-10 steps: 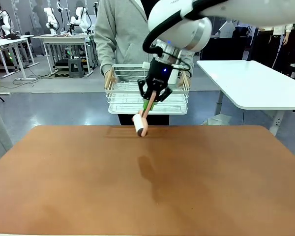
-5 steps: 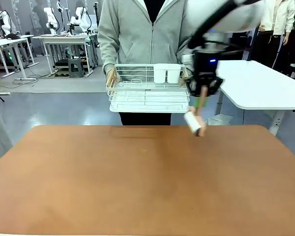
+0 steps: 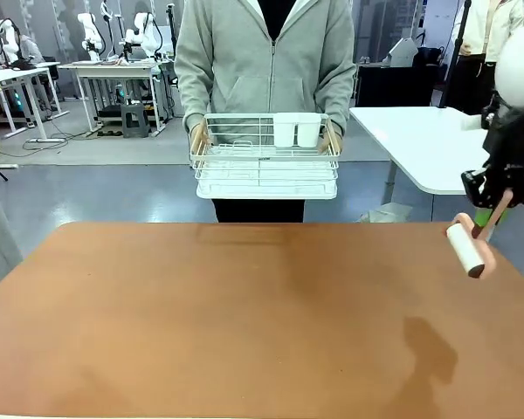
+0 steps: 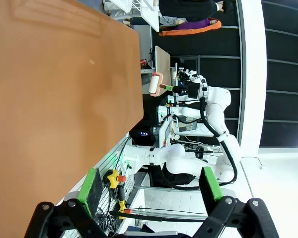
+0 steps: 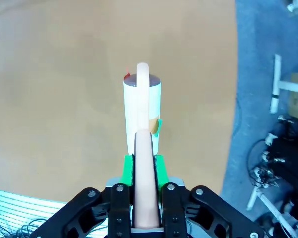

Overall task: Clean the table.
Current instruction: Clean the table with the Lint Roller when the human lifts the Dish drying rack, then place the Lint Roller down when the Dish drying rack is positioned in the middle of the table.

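Right pincer (image 3: pixel 486 209), clamped on the roller (image 3: pixel 465 249) handle, has swung from far-centre to the right edge of the worktop (image 3: pixel 244 332), roller lifted: pass likely finished. Left pincer (image 4: pixel 150 184) apart, idle.

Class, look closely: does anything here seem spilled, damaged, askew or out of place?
Nothing stands out. The table shows just one tiny pale speck, the dish rack is held level with two white cups upright in it, and the right gripper grips the lint roller by its handle.
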Action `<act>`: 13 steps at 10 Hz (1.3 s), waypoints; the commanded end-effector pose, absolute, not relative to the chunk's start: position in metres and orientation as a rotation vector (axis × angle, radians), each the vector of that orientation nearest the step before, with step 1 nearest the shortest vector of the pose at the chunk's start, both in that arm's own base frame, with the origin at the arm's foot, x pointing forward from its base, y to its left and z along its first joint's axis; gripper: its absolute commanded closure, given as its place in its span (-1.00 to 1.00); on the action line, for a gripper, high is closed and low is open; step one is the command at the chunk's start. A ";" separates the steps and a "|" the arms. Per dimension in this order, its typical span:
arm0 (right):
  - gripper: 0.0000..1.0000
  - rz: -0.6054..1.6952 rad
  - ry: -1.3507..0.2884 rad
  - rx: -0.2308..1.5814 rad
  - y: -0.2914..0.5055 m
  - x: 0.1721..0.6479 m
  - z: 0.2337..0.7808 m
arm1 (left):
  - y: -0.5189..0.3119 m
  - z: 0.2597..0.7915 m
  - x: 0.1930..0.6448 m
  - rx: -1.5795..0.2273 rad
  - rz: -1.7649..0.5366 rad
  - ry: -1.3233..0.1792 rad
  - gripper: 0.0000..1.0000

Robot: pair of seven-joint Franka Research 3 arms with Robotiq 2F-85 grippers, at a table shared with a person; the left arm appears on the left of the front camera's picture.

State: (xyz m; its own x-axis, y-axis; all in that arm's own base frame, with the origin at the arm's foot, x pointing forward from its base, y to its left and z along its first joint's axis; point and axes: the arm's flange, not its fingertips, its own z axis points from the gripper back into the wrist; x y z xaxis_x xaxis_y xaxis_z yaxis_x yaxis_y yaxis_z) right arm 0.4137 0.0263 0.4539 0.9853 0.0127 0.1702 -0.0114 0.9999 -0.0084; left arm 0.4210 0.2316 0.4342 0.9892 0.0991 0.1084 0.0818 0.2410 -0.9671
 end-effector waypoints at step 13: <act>0.57 0.012 -0.171 -0.007 0.026 0.414 0.454 | 0.233 0.435 0.419 -1.319 0.008 -0.159 -1.00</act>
State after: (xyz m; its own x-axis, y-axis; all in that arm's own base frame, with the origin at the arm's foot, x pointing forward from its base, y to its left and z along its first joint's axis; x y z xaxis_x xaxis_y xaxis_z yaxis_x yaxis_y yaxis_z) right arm 0.4150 0.0234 0.4485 0.9843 0.0369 0.1725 -0.0403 0.9991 0.0164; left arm 0.4210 0.2317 0.4342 0.9891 0.0993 0.1084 0.0818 0.2410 -0.9671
